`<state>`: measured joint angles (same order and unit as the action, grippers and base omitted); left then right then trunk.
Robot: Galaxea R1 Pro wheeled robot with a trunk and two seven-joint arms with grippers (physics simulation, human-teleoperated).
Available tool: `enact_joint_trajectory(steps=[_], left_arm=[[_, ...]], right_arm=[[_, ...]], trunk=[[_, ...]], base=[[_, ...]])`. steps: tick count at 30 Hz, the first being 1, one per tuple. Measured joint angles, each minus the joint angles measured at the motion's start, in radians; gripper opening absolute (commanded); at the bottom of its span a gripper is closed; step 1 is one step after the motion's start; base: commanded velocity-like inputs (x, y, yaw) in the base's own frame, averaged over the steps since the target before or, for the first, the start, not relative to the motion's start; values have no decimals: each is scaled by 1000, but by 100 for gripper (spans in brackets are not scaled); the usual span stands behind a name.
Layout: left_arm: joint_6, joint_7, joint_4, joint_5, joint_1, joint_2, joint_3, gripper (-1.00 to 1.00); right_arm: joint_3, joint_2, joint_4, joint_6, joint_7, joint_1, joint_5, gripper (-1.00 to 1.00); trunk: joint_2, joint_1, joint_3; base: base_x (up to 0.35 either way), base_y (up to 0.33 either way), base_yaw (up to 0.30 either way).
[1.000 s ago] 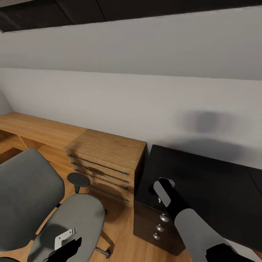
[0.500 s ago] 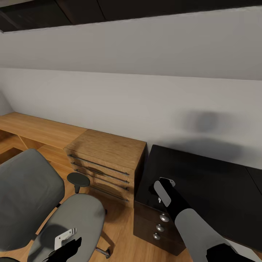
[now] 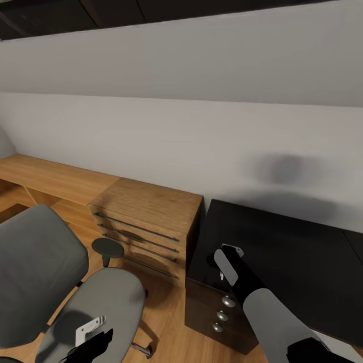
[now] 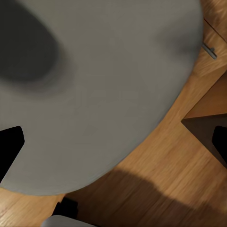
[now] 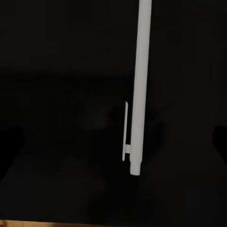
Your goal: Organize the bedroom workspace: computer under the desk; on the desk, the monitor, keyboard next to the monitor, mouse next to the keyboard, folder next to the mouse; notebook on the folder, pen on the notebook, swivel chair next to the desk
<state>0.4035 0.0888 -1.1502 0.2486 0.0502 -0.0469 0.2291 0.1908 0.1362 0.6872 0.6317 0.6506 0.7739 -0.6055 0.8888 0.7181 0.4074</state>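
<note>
The pen (image 5: 137, 94), a thin white stick with a clip, shows in the right wrist view against the black top of the desk (image 3: 282, 247). My right gripper (image 5: 113, 142) is open, its dark fingers far to either side of the pen and clear of it. I cannot tell if the pen rests on the desk. In the head view this gripper (image 3: 220, 269) hangs over the desk's left end. The swivel chair (image 3: 45, 262) stands to the left of the desk, with a bare grey seat (image 4: 109, 85). My left gripper (image 3: 93, 339) hovers open over that seat.
A light-wood dresser (image 3: 146, 222) stands against the wall between chair and desk. Under the desk's left end is a dark drawer unit (image 3: 217, 312) with round silver knobs. A low wooden ledge (image 3: 50, 179) runs along the wall at the left. The floor is wood.
The head view has shifted very slightly. Both arms, the chair and the desk keep their places.
</note>
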Motion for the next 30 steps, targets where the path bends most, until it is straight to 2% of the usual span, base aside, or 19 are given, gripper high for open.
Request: enact_joint_trajectory(steps=[12,17,30], left_arm=[[0,0,0,0,0,0,0,100],[0,1,0,0,0,0,1,100],[0,1,0,0,0,1,2,100]], right_arm=[[-1,-1,0,-1,0,0,0,100],[-3,-13,0,-1,-1,0,0,100],[-6,-23,-2,0,-1,0,-1,100]], trunk=[[84,46,38],[119,65,53],[119,65,53]], base=[[0,0,0],[0,0,0],[0,0,0]])
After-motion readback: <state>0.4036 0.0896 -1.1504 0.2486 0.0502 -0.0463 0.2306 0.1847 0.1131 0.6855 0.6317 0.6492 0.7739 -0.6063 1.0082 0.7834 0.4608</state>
